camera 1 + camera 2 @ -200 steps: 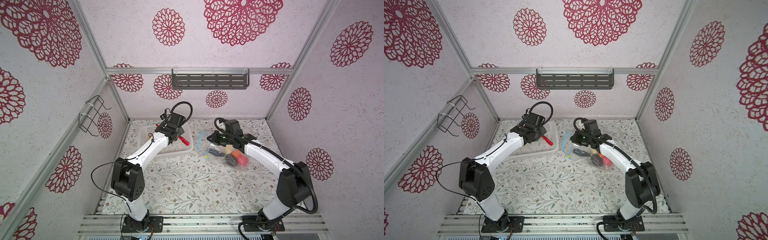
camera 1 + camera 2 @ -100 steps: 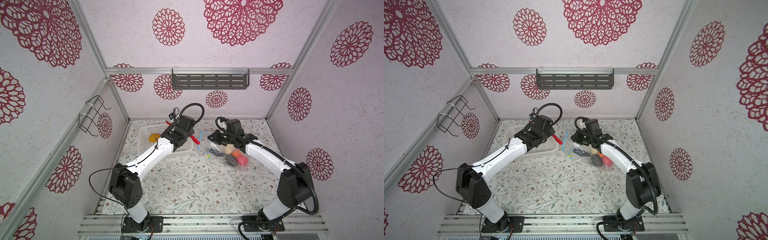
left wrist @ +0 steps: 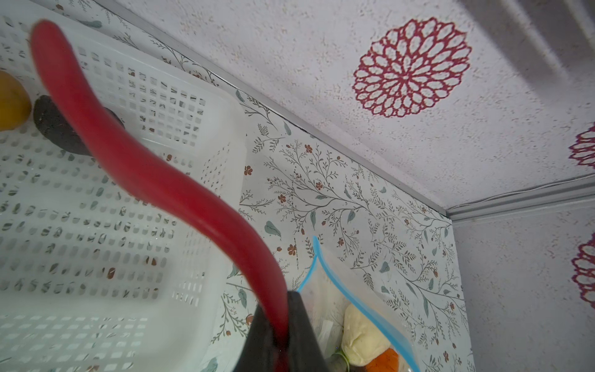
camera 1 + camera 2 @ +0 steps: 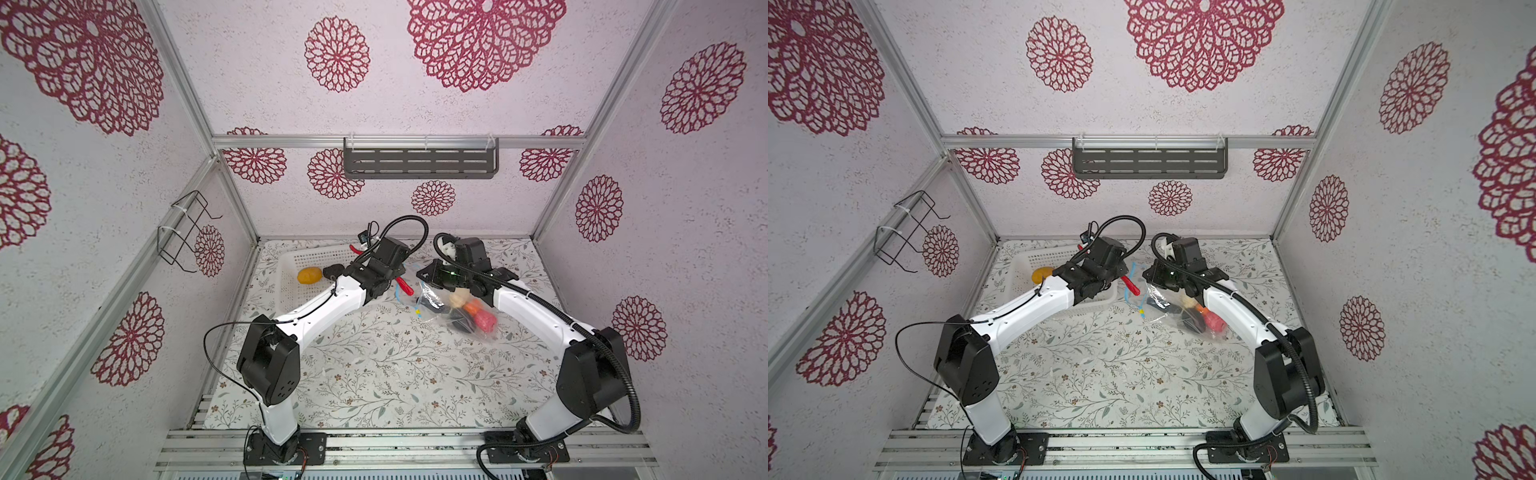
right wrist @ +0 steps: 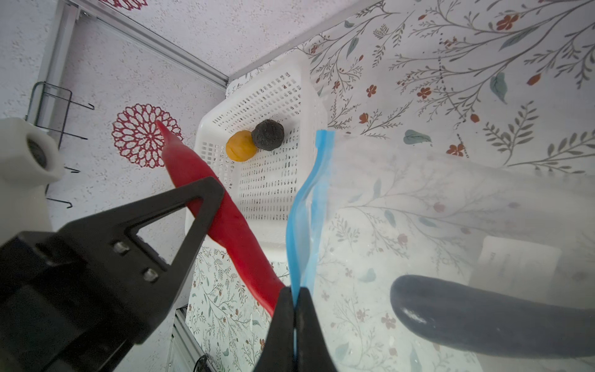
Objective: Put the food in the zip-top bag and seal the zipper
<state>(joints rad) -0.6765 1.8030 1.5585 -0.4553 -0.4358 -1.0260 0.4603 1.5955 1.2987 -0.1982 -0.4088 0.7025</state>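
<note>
My left gripper (image 3: 279,325) is shut on the red chilli (image 3: 161,180), holding it just left of the zip-top bag (image 4: 457,309) mouth. In both top views the chilli (image 4: 404,286) (image 4: 1130,286) hangs between the two wrists. The zipper (image 5: 309,193) is pinched by my shut right gripper (image 5: 294,309), which lifts one lip of the mouth. Inside the bag lie a cream ball (image 4: 458,298), an orange piece (image 4: 471,306), a pink-red ball (image 4: 484,321) and a dark long piece (image 5: 483,322). A yellow slider (image 4: 417,311) sits at the zipper's near end.
The white perforated basket (image 4: 291,286) stands at the back left and holds a yellow-orange potato (image 4: 309,275) and a black lump (image 4: 332,271). A dark shelf (image 4: 419,162) hangs on the back wall, a wire rack (image 4: 187,232) on the left wall.
My left arm has swung right from over the basket, carrying the chilli to the bag's mouth. The right arm and the bag have stayed put.
</note>
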